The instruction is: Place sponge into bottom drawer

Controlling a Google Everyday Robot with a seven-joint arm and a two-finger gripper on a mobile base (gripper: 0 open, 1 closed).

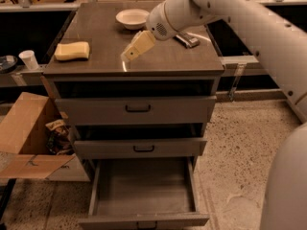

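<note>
One bowl (pixel 132 18) beyond jaws above countertop (pixel 163 63)

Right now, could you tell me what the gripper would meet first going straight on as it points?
Probably the cabinet top near its front edge; the gripper hangs over it, angled down, apart from the sponge.

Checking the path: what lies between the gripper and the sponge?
In the camera view, only bare cabinet top lies between the gripper, over its middle, and the sponge.

Counts: my tool (pixel 130 53) ×1, over worktop (pixel 192 63) | sponge (pixel 72 51) ×1 | bowl (pixel 132 18) ×1 | dark packet (pixel 187 40) ×1 | drawers (pixel 138 110) ×3, incl. bottom drawer (pixel 144 190) | cup (pixel 29 60) ×1 | cardboard box (pixel 24 131) ×1
</note>
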